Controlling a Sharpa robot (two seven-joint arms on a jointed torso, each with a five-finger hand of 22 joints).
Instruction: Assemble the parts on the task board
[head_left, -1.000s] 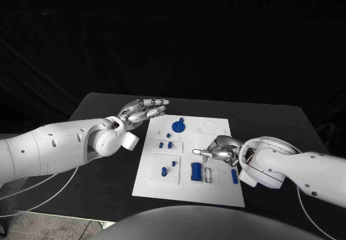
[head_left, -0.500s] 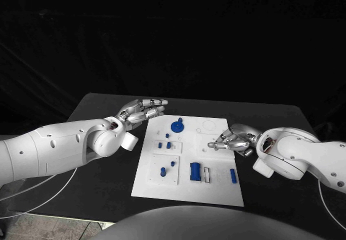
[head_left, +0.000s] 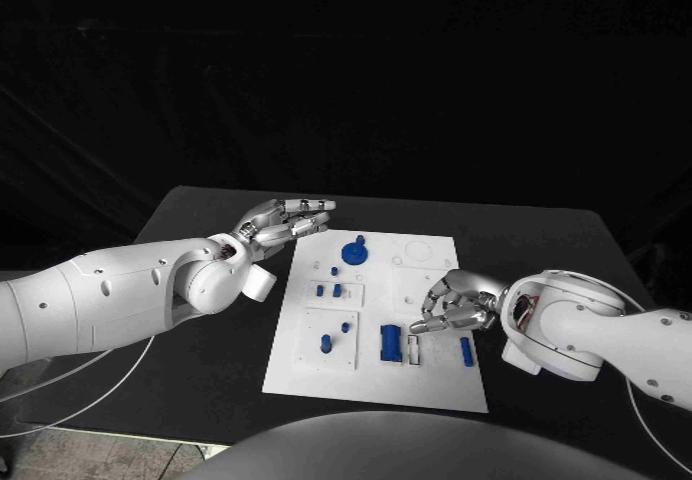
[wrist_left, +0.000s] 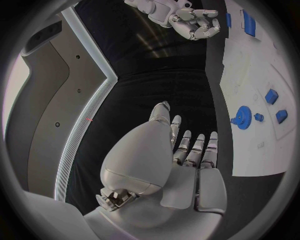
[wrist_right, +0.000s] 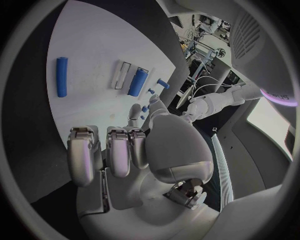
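Note:
The white task board (head_left: 378, 375) lies in the middle of the table. On it are a blue gear (head_left: 358, 250), small blue pieces (head_left: 336, 290), a short blue peg (head_left: 327, 343), a long blue block (head_left: 391, 342) beside a white slot (head_left: 415, 349), and a blue cylinder (head_left: 467, 350). My right hand (head_left: 456, 306) hovers over the board's right side, just beyond the cylinder (wrist_right: 62, 76) and the block (wrist_right: 138, 82), fingers curled in with nothing in them. My left hand (head_left: 290, 217) floats off the board's far left corner, fingers stretched out flat and empty, the gear (wrist_left: 242, 120) ahead of it.
The black table (head_left: 548, 240) runs round the board on all sides, with bare room on the right and at the far edge. My left forearm (head_left: 130, 295) lies over the table's left side. A cable (head_left: 87, 370) hangs below it.
My right hand pulled back toward the board's far right, then came nearer and lower again, over the area beyond the blue cylinder. The left hand and the parts have stayed put.

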